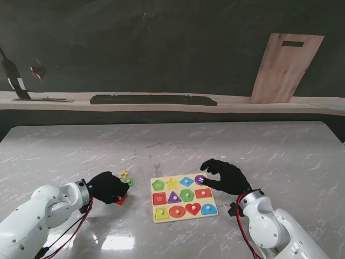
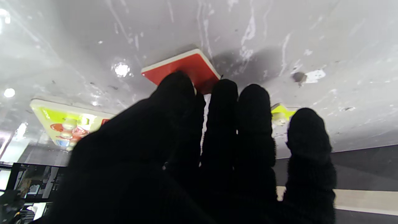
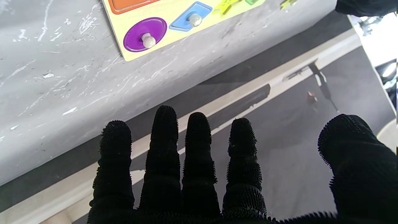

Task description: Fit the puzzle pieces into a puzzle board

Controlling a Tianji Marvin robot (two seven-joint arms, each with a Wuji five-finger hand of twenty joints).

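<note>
Red piece (image 2: 186, 67) lies under the left hand (image 1: 106, 187), at nine o'clock of the board (image 1: 184, 197); grip unclear. Right hand (image 1: 226, 176), fingers spread, holds nothing at three o'clock.

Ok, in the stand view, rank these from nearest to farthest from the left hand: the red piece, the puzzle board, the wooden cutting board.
1. Red piece: right beside the left hand, partly under it.
2. Puzzle board: to its right, mid-table.
3. Wooden cutting board: far right, leaning on the back wall.
</note>
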